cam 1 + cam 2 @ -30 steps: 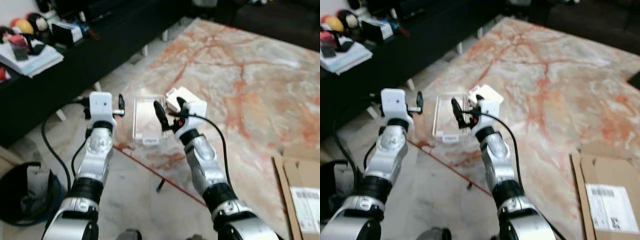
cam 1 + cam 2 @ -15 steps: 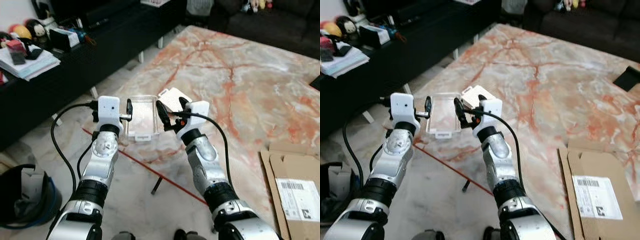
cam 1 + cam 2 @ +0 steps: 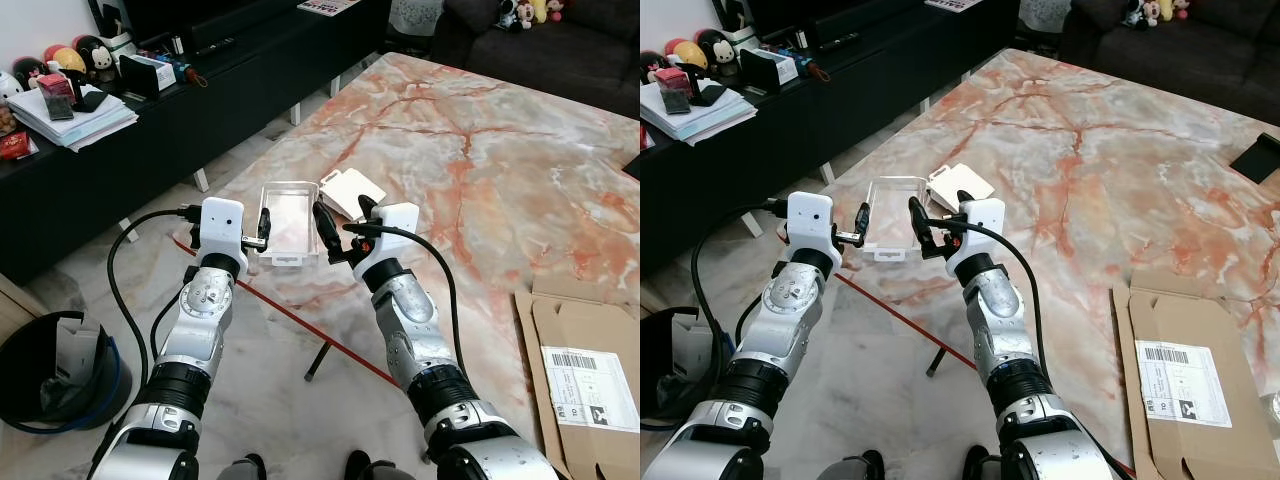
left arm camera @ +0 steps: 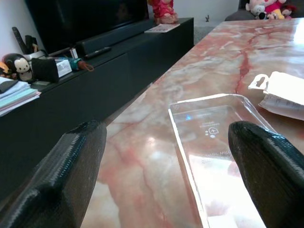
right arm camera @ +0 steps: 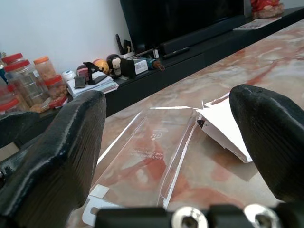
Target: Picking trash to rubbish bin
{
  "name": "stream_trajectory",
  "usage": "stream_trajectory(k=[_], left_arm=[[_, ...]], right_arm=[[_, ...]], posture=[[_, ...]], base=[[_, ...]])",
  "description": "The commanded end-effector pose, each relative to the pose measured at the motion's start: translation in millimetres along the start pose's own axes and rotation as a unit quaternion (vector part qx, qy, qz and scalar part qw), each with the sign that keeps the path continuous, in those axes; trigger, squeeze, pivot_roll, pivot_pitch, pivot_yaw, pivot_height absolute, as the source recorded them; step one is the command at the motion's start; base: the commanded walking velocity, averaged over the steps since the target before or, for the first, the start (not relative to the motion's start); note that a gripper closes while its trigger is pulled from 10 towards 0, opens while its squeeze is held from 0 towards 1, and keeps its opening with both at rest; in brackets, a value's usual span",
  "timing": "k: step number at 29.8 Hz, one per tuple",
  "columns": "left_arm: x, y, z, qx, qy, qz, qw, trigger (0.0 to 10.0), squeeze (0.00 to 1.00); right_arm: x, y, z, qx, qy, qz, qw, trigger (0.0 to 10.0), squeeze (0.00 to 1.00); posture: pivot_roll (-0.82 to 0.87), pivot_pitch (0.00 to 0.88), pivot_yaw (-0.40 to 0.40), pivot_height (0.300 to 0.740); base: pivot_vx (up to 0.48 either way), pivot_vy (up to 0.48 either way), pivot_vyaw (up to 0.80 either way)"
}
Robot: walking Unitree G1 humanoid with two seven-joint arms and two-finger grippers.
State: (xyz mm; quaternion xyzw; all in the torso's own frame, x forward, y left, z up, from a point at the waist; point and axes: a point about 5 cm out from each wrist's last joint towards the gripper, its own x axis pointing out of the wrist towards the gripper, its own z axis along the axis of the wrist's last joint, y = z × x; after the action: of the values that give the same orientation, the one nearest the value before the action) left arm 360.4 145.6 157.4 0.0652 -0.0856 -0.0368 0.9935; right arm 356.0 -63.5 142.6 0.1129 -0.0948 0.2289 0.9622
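Clear plastic tray (image 3: pixel 288 220) sits at the near corner of the marble bench (image 3: pixel 480 170), white card packaging (image 3: pixel 350 192) just beside it. We've got left pincer (image 3: pixel 262 225) and right pincer (image 3: pixel 335 225) flanking the tray, both spread wide, gripping nothing. Rubbish bin (image 3: pixel 50 370) is on the floor, far left.

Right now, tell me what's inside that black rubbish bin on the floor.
The rubbish bin holds crumpled pale paper or packaging near its rim. Anything deeper is hidden by that trash and the bin's dark wall.
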Motion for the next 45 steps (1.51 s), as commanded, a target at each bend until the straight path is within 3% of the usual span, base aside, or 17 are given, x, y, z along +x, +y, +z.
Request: stream_trajectory(k=[1,12,19,22,34,42,45], left_arm=[[-0.3,3.0,-5,0.004,0.017,-0.005,1.0,10.0,0.0],[4.0,17.6,-1,0.008,0.019,0.01,1.0,10.0,0.0],[3.0,15.0,0,0.005,0.012,0.008,1.0,10.0,0.0],[-1.2,7.7,1,-0.002,0.006,0.003,1.0,10.0,0.0],[-4.4,3.4,5,-0.009,0.0,-0.01,1.0,10.0,0.0],[-3.2,4.1,2,-0.014,0.018,-0.021,1.0,10.0,0.0],[0.8,4.6,-1,0.003,0.042,-0.016,0.999,10.0,0.0]], right_arm=[[-0.7,1.0,-2,0.001,0.005,0.0,1.0,10.0,0.0],[-1.8,0.1,-3,0.0,0.007,0.0,1.0,10.0,0.0],[-1.4,0.1,-1,-0.001,0.006,0.0,1.0,10.0,0.0],[-7.9,-3.1,-4,-0.003,0.009,-0.006,1.0,10.0,0.0],[-18.0,-4.1,-8,-0.005,0.02,-0.004,1.0,10.0,0.0],[-18.9,-2.5,-8,-0.004,0.024,-0.001,1.0,10.0,0.0],[-18.7,-2.2,-7,-0.004,0.026,0.0,1.0,10.0,0.0]], posture=[[0.13,0.176,-0.025,0.74],[0.13,0.182,-0.029,0.74],[0.12,0.188,-0.032,0.74],[0.11,0.218,-0.044,0.74],[0.1,0.258,-0.067,0.74],[0.1,0.252,-0.069,0.74],[0.1,0.244,-0.067,0.74]], base=[[0.0,0.0,0.0],[0.0,0.0,0.0],[0.0,0.0,0.0],[0.0,0.0,0.0],[0.0,0.0,0.0],[0.0,0.0,0.0],[0.0,0.0,0.0]])
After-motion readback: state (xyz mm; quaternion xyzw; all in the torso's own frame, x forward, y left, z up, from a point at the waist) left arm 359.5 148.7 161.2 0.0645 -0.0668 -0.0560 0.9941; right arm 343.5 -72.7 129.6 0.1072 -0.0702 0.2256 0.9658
